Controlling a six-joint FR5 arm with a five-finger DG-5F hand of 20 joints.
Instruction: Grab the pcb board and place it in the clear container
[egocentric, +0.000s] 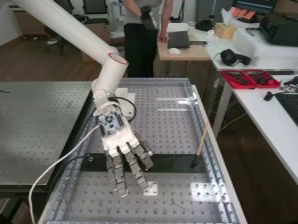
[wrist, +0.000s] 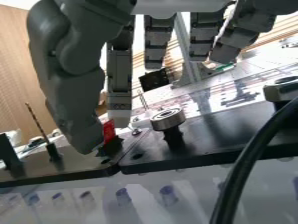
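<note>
Board (wrist: 108, 131) looks due for pickup; your hand (egocentric: 118, 137), straight-fingered and with the red board between thumb and index finger, needs a careful pinch.

bench (egocentric: 166, 137): metal | floor (egocentric: 30, 62): wood | robot hand (egocentric: 118, 137): matt | cable (wrist: 241, 176): smooth

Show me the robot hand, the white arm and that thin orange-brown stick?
Robot hand (egocentric: 120, 138): high view, on its pale palm.
White arm (egocentric: 70, 30): high view, on its long upper section.
Stick (egocentric: 201, 141): high view, on its orange-brown shaft.

Slanted high view from above — close wrist view — bench (egocentric: 169, 137) shared
</note>
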